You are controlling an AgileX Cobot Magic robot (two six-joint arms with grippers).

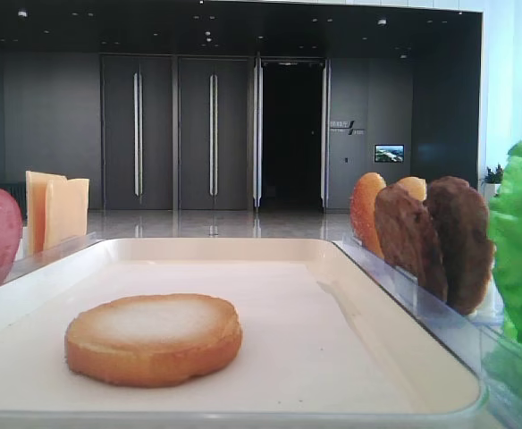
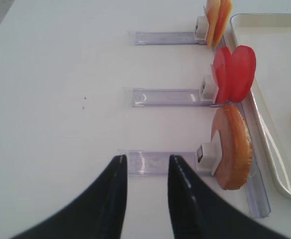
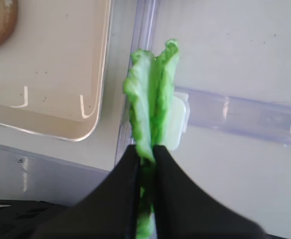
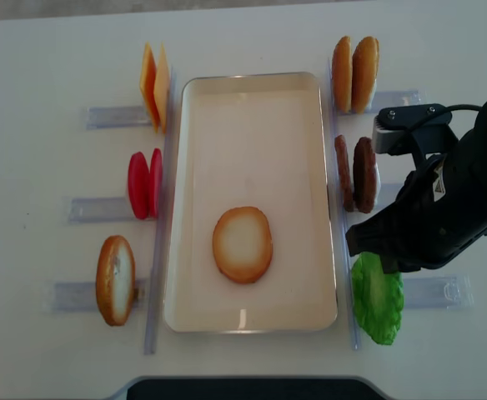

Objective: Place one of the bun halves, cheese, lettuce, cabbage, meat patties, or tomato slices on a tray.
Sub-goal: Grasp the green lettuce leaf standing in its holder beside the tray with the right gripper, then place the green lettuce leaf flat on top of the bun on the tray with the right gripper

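Since the lettuce (image 3: pixel 153 94) stands upright in its clear rack (image 3: pixel 235 117) right of the tray (image 3: pixel 61 74), the right claw (image 3: pixel 145 157) pinches its top edge, closed for lifting.

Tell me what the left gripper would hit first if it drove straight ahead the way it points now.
Probably the clear slotted rack lying just past the left gripper, whose end holds a bun half. Depth is unclear; if it passes above the rack, more clear racks follow.
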